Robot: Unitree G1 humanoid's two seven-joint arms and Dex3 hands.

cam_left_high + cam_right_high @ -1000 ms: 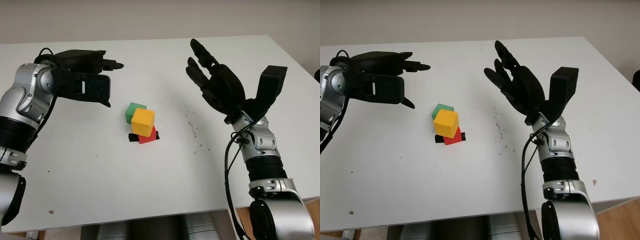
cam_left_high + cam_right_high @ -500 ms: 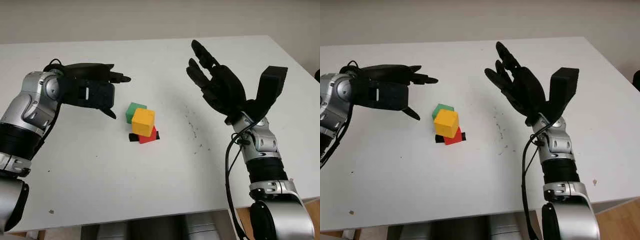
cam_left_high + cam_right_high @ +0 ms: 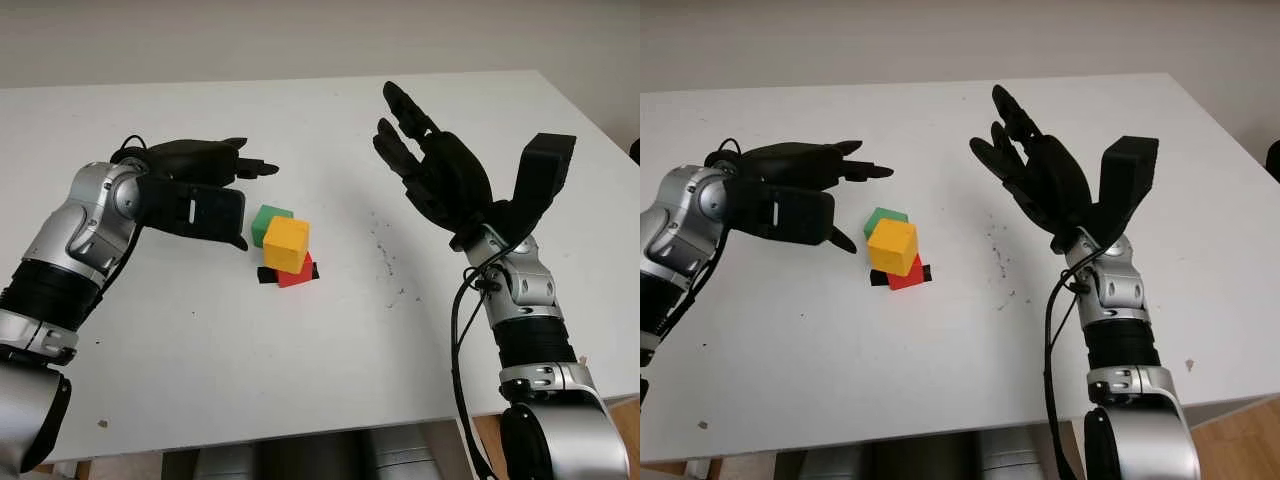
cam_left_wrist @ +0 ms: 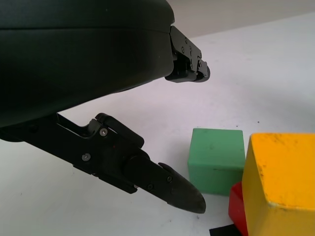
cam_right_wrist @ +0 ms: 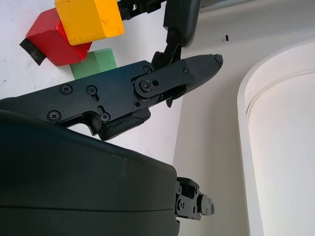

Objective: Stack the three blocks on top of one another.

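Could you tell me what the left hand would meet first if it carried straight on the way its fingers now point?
Probably the green block. The open left hand hangs just beside it, fingers aimed toward it, though some fingertips point slightly beyond it, so depth is uncertain. The yellow block sits atop the red block close behind.

Both arms have silver metal shells with black ribbed bands at the joints, and each ends in a matt black hand: the left hand (image 3: 195,190) with a broad flat shell, the right hand (image 3: 440,170) with a blocky black thumb. A thin black cable (image 3: 458,340) runs in loops along the right forearm, and another curls at the left wrist. Up close, the fingers (image 4: 167,184) are jointed black links with small cross-head screws and rounded tips.
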